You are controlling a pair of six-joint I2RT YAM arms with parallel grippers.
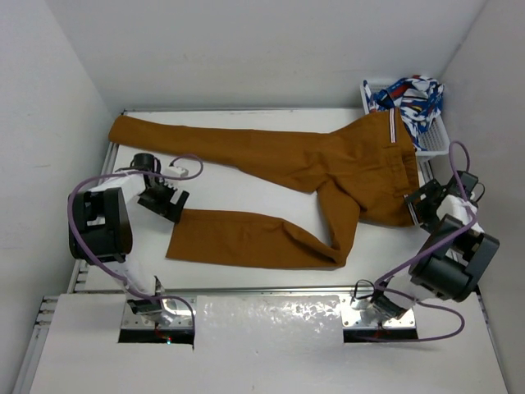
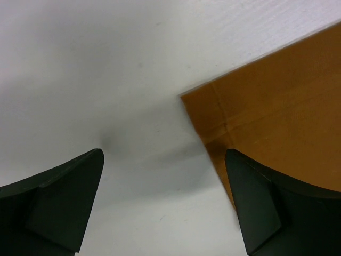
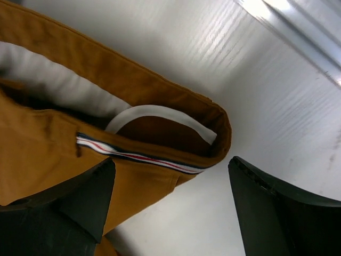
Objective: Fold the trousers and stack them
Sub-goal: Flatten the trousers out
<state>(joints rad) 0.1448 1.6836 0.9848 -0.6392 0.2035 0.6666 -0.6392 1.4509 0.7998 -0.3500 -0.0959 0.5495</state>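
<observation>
Hovering, both released, left end effector [image 1: 162,199] at trousers [image 1: 312,160] hem, right end effector [image 1: 426,205] at striped waistband [image 3: 138,154]

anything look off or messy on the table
The trousers lie unfolded, legs splayed apart, the near leg kinked back on itself. A patterned cloth sits bunched in the white basket at the far right. Nothing looks damaged.

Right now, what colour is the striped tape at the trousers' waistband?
The tape is white with red and navy stripes, clearest in the right wrist view.
</observation>
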